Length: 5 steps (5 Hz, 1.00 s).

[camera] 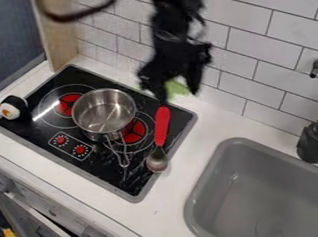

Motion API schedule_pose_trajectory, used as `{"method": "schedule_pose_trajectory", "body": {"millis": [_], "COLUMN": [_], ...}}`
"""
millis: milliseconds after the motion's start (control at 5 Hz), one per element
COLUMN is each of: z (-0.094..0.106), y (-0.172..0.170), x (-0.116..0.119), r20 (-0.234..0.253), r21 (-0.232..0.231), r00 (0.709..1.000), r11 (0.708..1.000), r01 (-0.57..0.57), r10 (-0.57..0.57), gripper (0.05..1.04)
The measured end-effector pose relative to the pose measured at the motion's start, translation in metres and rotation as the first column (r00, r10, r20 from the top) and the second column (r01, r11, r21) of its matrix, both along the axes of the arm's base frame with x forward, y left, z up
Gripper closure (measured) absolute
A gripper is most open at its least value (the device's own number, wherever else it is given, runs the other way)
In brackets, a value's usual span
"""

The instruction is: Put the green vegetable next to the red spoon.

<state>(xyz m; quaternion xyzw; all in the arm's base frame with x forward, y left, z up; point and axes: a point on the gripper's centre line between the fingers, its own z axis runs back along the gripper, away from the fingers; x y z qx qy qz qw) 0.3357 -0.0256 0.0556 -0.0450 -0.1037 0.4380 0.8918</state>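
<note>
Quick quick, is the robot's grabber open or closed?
Gripper: partly open; can't tell if it's holding the green vegetable.

"Entry: type of place?"
"Kitchen area; toy or full-size, undetermined."
"Evidence, bench point(167, 206), left side?"
"One black cooktop point(142, 175), red rings point(134, 130); one steel saucepan point(104, 110) upon it."
"Right side?"
"One grey sink point(244, 141), one black faucet point(313, 142)."
"Behind, along the back edge?"
"White tiled wall point(237, 69)."
"Below the front edge?"
"One panel point(55, 215) with knobs point(2, 183)."

The partly hidden green vegetable point(178, 88) shows beyond the red-handled spoon point(161, 126), which lies on the stovetop point(113, 177), metal end frontward
</note>
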Motion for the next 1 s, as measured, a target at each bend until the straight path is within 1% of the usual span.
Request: {"method": "schedule_pose_trajectory", "body": {"millis": [200,400,600,1000], "z": [-0.022,-0.043,-0.064,-0.077], "y": [-0.014,-0.021,-0.025,-0.023], "x": [0.010,0.017,0.017,0.018], "r20": [-0.038,-0.051,-0.083,-0.108], "r21": [-0.029,-0.028,-0.025,-0.016], "r00": [0.997,0.992,0.988,0.984], "r11": [0.997,0.993,0.991,0.990], "r01": [0.070,0.114,0.131,0.139], "r10": [-0.071,-0.115,-0.133,-0.140], "gripper": [0.353,0.354,0.354,0.354]}}
